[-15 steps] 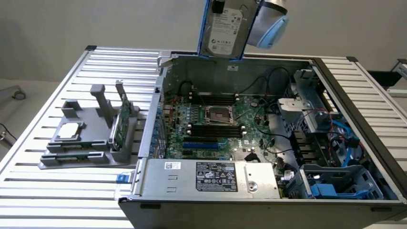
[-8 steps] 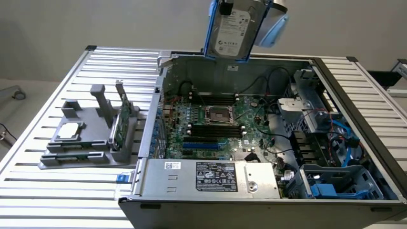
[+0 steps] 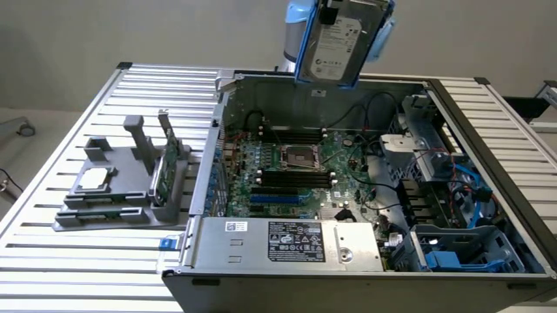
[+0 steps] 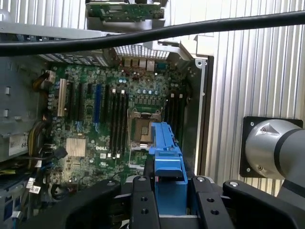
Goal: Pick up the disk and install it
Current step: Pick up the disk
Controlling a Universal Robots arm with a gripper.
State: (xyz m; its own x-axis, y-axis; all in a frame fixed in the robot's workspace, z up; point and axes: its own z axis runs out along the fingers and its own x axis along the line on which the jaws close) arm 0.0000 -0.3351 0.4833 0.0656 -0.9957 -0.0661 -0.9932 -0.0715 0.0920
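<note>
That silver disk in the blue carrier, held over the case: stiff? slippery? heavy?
Likely stiff: the silver-grey rectangular disk hangs flat, unbent, from the claw. Probably dense for its size: metal body. Its smooth blue plastic carrier might slip.

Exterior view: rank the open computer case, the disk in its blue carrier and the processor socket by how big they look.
1. computer case, clearly largest.
2. disk, held above the case, so nearness to the camera may inflate it.
3. processor socket, clearly smallest.

Green motherboard (image 4: 102,143), beyond the jaws: white "DELL". White sticker (image 4: 17,141) on grey case wall (image 4: 12,95), well aside of the jaws: "68". Silver-grey blue-framed disk (image 3: 341,36) between the jaws: white label (image 3: 331,55), print unreadable.
</note>
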